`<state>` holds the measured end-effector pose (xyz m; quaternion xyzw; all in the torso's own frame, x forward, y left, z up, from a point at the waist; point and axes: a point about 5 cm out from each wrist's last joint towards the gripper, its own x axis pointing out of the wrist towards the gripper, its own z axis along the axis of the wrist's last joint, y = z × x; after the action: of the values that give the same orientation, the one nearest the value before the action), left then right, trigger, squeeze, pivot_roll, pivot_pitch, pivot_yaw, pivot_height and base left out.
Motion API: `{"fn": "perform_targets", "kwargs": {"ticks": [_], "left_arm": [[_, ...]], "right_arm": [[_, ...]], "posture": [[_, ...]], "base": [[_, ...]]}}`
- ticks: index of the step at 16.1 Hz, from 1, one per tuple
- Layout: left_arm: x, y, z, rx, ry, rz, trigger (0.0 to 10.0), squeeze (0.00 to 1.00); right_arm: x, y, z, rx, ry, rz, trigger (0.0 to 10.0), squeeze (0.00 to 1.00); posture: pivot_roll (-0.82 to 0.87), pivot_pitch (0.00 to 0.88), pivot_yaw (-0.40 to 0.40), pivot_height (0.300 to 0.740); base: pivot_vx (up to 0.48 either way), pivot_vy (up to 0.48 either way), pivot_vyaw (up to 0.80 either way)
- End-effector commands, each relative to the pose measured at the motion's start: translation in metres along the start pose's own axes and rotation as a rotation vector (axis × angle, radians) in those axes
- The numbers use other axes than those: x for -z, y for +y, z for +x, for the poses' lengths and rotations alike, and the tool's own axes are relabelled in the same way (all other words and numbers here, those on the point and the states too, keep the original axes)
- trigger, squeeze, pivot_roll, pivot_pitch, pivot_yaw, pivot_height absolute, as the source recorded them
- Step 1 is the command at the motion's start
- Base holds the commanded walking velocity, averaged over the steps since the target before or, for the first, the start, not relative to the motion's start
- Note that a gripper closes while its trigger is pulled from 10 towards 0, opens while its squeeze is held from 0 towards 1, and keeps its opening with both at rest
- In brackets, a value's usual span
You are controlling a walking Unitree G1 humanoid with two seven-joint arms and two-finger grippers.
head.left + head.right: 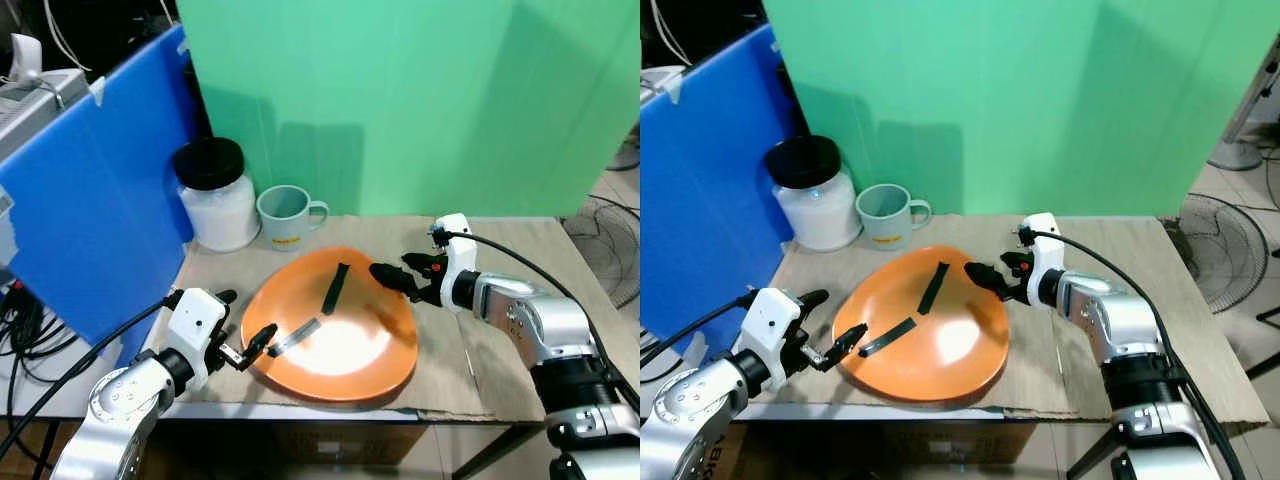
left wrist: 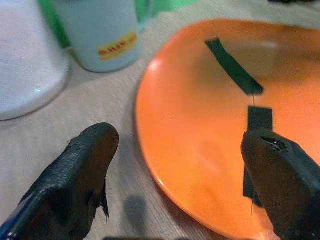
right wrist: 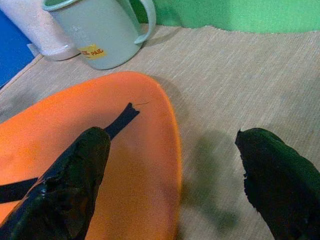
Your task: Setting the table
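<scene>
On my left the left gripper (image 1: 243, 329) sits at the near-left edge of the orange plate (image 1: 370, 355), fingers spread wide, one over the table (image 1: 520, 250), one over the rim, gripping nothing. Behind it stand a white jar (image 1: 215, 195) with a black lid and, just beside it, a grey-green mug (image 1: 288, 216). Two black strips (image 1: 335, 288) lie on the plate. On my right the right gripper (image 1: 398, 276) straddles the plate's far-right rim, fingers wide apart, empty.
</scene>
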<state>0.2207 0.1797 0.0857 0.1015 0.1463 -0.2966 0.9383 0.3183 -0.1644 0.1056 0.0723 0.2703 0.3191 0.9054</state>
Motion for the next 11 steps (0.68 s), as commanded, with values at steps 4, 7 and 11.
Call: {"fn": "perform_targets", "kwargs": {"ticks": [4,7,11], "left_arm": [[0.015,0.002,0.007,0.039,0.044,0.017,10.0,0.00],[0.024,0.000,0.009,0.050,0.069,0.023,10.0,0.00],[0.035,-0.002,0.011,0.071,0.095,0.027,10.0,0.00]], "right_arm": [[-0.006,-0.005,-0.009,-0.083,0.029,-0.023,10.0,1.00],[-0.003,-0.006,-0.009,-0.096,0.045,-0.028,10.0,1.00],[0.000,-0.005,-0.004,-0.110,0.076,-0.050,10.0,0.00]], "posture": [[-0.10,0.000,0.061,0.740],[-0.10,0.000,0.058,0.740],[-0.10,0.000,0.048,0.740]], "base": [[0.000,0.000,0.00],[0.000,0.000,0.00],[0.000,0.000,0.00]]}}
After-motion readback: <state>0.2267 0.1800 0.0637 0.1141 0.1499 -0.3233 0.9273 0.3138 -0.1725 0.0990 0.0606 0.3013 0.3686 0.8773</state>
